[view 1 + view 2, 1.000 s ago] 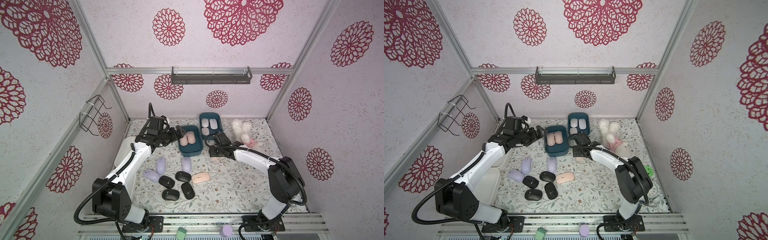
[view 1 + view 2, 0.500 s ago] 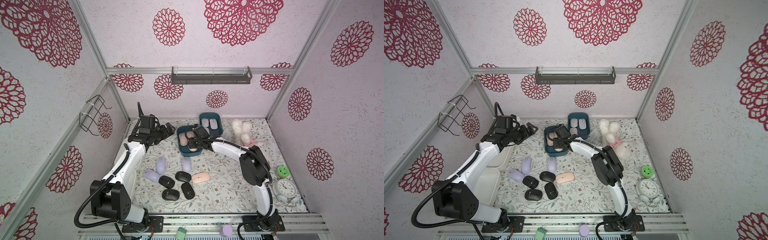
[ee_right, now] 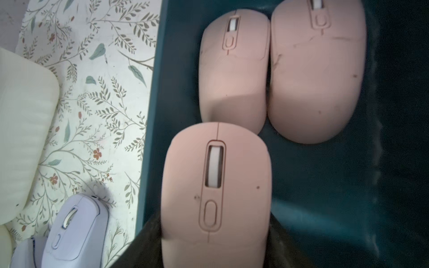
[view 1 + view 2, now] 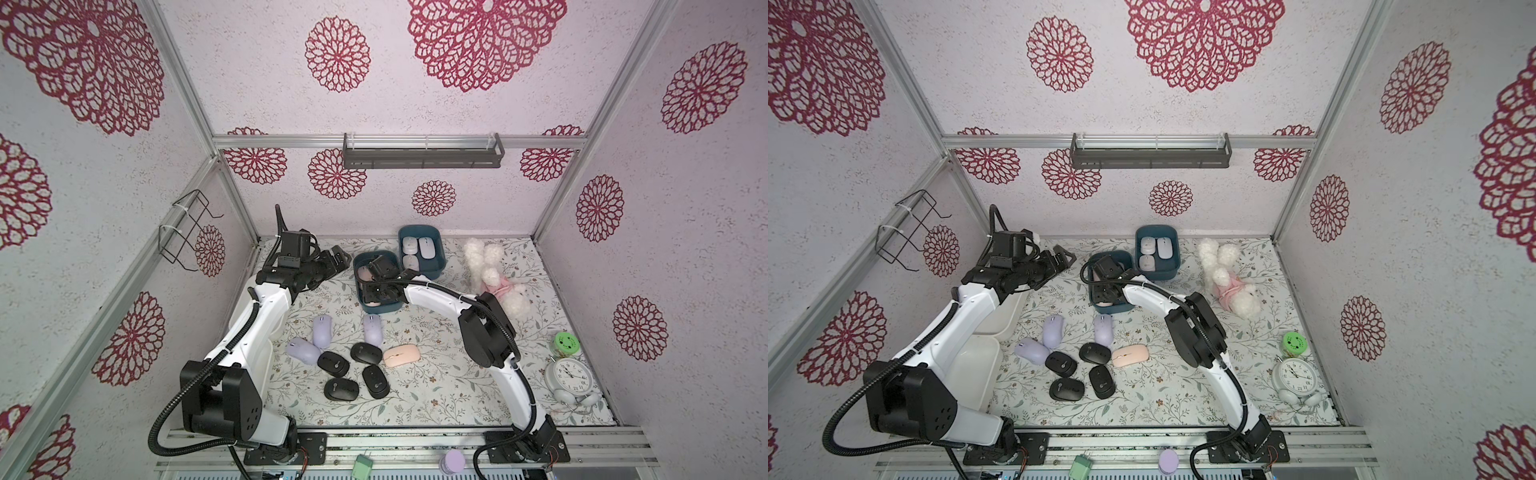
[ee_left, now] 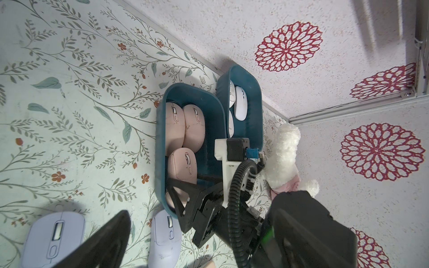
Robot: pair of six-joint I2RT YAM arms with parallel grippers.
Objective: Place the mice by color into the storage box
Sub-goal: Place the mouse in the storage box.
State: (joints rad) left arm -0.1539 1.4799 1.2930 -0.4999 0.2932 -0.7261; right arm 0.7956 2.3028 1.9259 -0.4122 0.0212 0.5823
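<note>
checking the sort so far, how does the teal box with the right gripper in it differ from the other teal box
The near teal box holds pink mice, the far teal box white mice. The right gripper is in the near box, shut on a pink mouse; nothing reaches into the far box. Both are teal with rounded corners.

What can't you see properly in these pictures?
- Right gripper fingers: right wrist view, dark blurs beside the held pink mouse, cut off at the picture's edge.
- Other pink mice: both top views, the right arm covers most of them.
- White mice: left wrist view, their teal box's wall hides parts.
- Green block on the front rail: top views, too small to name.
</note>
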